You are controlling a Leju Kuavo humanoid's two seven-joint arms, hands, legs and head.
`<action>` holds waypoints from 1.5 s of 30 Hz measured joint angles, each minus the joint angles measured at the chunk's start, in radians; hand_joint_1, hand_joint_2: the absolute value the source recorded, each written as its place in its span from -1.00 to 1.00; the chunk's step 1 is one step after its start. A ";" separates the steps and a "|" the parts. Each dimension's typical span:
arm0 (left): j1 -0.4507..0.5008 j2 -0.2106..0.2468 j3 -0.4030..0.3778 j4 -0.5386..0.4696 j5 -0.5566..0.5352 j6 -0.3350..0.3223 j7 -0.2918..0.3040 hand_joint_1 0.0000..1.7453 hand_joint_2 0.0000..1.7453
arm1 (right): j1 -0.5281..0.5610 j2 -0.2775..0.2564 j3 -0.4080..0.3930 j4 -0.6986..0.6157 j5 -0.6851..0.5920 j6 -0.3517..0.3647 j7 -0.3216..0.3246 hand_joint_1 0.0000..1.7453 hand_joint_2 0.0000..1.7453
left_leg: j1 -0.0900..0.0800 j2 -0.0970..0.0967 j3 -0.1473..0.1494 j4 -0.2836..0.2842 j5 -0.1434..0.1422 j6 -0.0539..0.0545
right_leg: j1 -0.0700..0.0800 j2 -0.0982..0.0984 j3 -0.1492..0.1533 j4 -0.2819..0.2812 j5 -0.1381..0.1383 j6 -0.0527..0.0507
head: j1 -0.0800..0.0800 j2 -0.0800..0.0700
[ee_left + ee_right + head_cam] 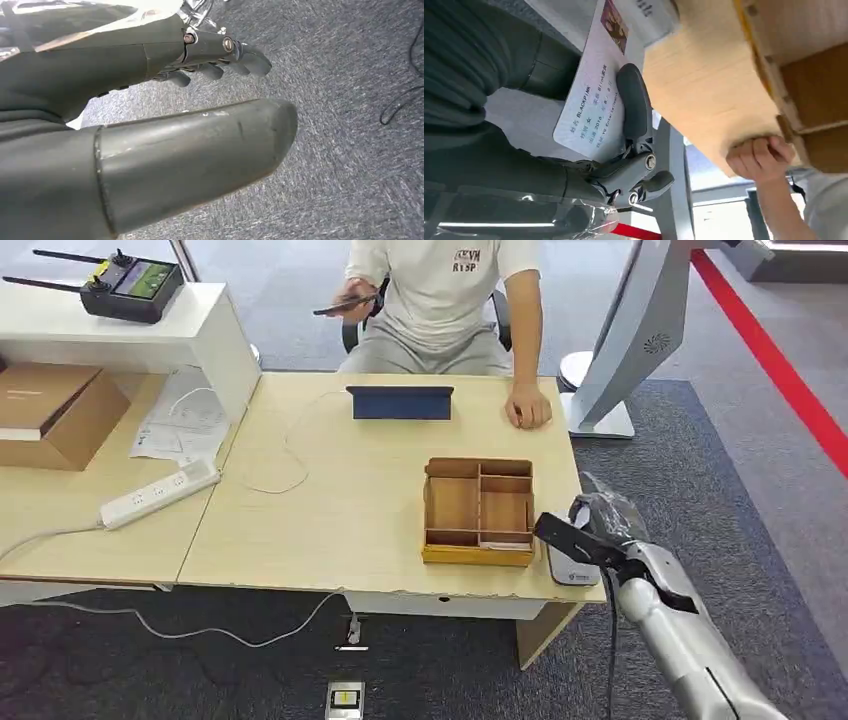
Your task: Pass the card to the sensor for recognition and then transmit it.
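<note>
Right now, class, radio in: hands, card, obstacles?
Right hand grips card above the sensor. Left hand open, hanging over carpet. Wooden tray beside sensor, not blocking.

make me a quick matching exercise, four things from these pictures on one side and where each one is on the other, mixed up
Things:
1. white printed card
2. wooden divided organiser box
3. dark blue tablet
4. white power strip

Places:
A. standing at the table's far edge, in front of the seated person
B. held in the right hand, above the white sensor pad
C. lying on the lower desk to the left
D. near the table's front edge, beside the right hand

Pairs: 1-B, 2-D, 3-A, 4-C
</note>
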 joint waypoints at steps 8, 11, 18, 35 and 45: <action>0.000 0.000 0.000 0.000 -0.016 -0.002 -0.007 -1.00 -1.00 | -0.025 0.026 0.005 -0.068 0.018 0.007 0.012 1.00 1.00 | 0.000 0.000 0.000 0.000 0.000 0.000 | 0.000 0.000 0.000 0.000 0.000 0.000 | 0.000 0.000; 0.000 0.000 0.000 0.000 -0.019 -0.004 -0.014 -1.00 -1.00 | -0.032 0.029 0.006 -0.090 0.029 0.010 0.018 1.00 1.00 | 0.000 0.000 0.000 0.000 0.000 0.000 | 0.000 0.000 0.000 0.000 0.000 0.000 | 0.000 0.000; 0.000 0.002 0.000 0.000 -0.041 -0.015 -0.034 -1.00 -1.00 | -0.108 0.036 0.007 -0.107 0.074 0.006 -0.004 1.00 1.00 | 0.000 0.000 0.000 0.000 0.000 0.000 | 0.000 0.000 0.000 0.000 0.000 0.000 | 0.000 0.000; -0.001 0.012 -0.020 0.000 -0.089 -0.018 -0.079 -1.00 -1.00 | -0.467 0.141 0.028 0.169 0.156 -0.046 -0.053 1.00 1.00 | 0.000 0.000 -0.001 0.000 0.000 0.000 | 0.000 0.000 -0.001 0.001 0.000 0.000 | 0.000 0.000; 0.001 0.013 -0.028 0.000 -0.099 -0.016 -0.083 -1.00 -1.00 | -0.521 0.172 0.030 0.313 0.153 -0.063 -0.041 -0.94 1.00 | 0.000 0.000 -0.001 0.000 0.000 0.000 | 0.000 0.000 -0.001 0.000 0.000 0.000 | 0.000 0.000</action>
